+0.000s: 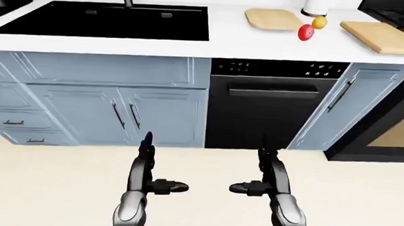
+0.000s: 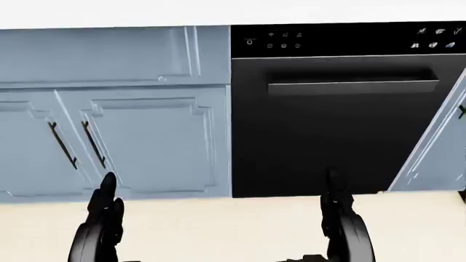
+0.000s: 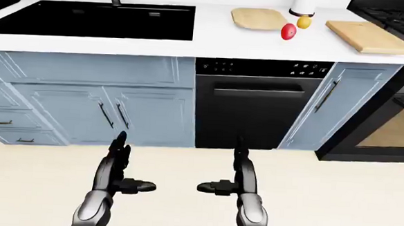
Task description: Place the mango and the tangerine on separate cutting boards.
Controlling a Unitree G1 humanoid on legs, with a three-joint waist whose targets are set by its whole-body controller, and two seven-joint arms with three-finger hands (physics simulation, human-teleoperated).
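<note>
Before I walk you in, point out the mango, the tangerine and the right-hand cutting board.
mango (image 1: 306, 32): left-eye view, middle of the red fruit's skin.
tangerine (image 1: 320, 22): left-eye view, centre of the small yellow-orange fruit.
right-hand cutting board (image 1: 386, 37): left-eye view, bare middle of its wooden top.

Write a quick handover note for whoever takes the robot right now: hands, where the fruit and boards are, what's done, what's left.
Left hand: open, empty, held low over the floor.
Right hand: open, empty, same height.
Red mango and yellow tangerine lie on the white counter, between the two boards, on neither one.
Left board and right board are bare.
The robot stands back from the counter, facing the dishwasher.
Done: nothing yet.
Left: probably step closer, then put one fruit on each board.
</note>
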